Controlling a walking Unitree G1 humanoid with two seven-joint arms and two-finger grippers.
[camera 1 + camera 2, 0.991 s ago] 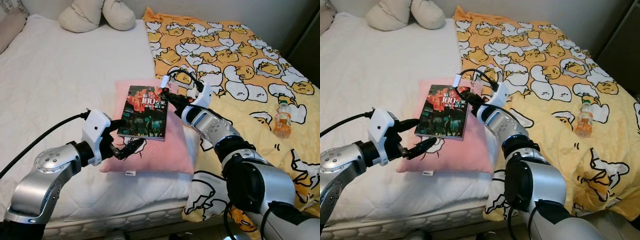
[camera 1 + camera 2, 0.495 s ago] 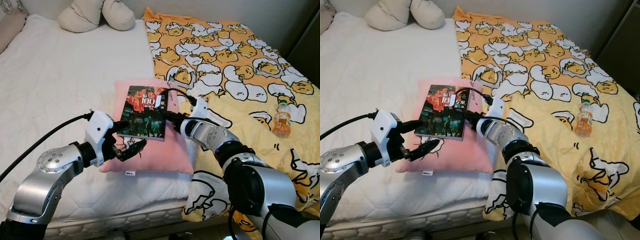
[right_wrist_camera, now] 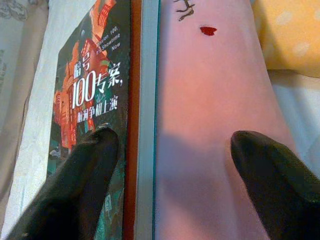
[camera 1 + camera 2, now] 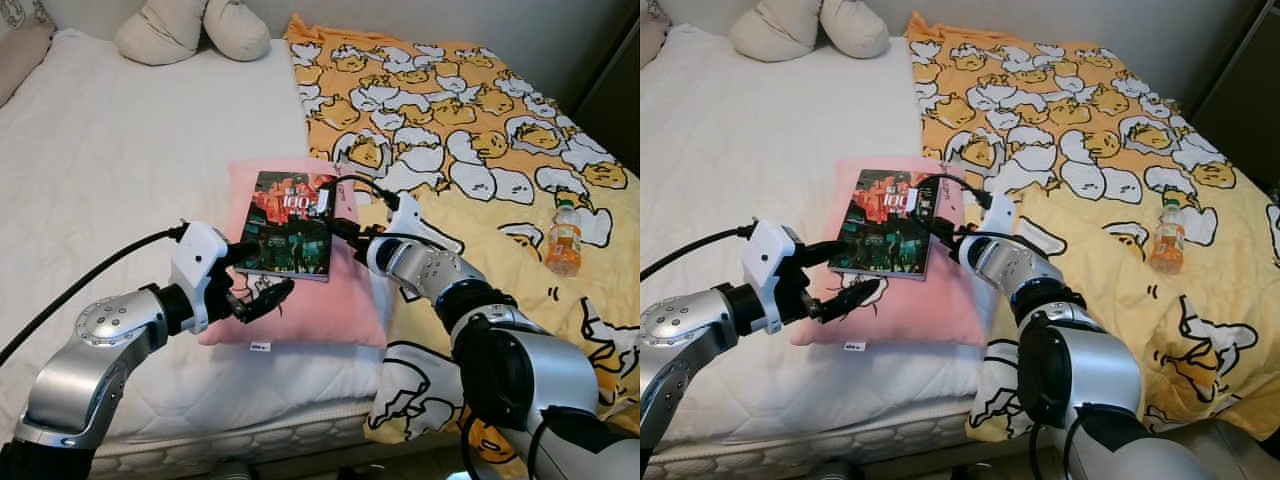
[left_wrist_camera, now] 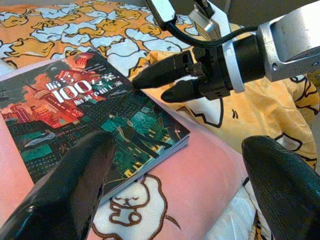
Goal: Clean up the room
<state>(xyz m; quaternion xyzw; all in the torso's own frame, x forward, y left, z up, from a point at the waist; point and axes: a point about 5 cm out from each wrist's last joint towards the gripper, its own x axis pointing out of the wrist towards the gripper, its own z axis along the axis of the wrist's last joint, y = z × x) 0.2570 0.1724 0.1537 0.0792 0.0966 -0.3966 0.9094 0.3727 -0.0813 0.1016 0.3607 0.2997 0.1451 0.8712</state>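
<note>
A dark-covered book (image 4: 290,225) with red and teal art lies flat on a pink pillow (image 4: 340,300) on the bed. My left gripper (image 4: 258,272) is open at the book's near left corner, one finger (image 5: 65,200) over the cover and the other over the pillow. My right gripper (image 4: 340,226) is open at the book's right edge. In the right wrist view one finger (image 3: 85,180) rests over the cover (image 3: 95,90) and the other (image 3: 270,175) over the pink pillow (image 3: 200,100). Neither gripper holds anything.
A yellow cartoon-print blanket (image 4: 480,130) covers the bed's right half, with a small orange drink bottle (image 4: 565,238) lying on it. White cushions (image 4: 195,28) sit at the head of the white mattress (image 4: 110,150). The bed's front edge is just below my arms.
My right gripper has drawn back from the book's far right corner to the middle of its right edge. The left gripper has edged slightly toward the book, which has not moved.
</note>
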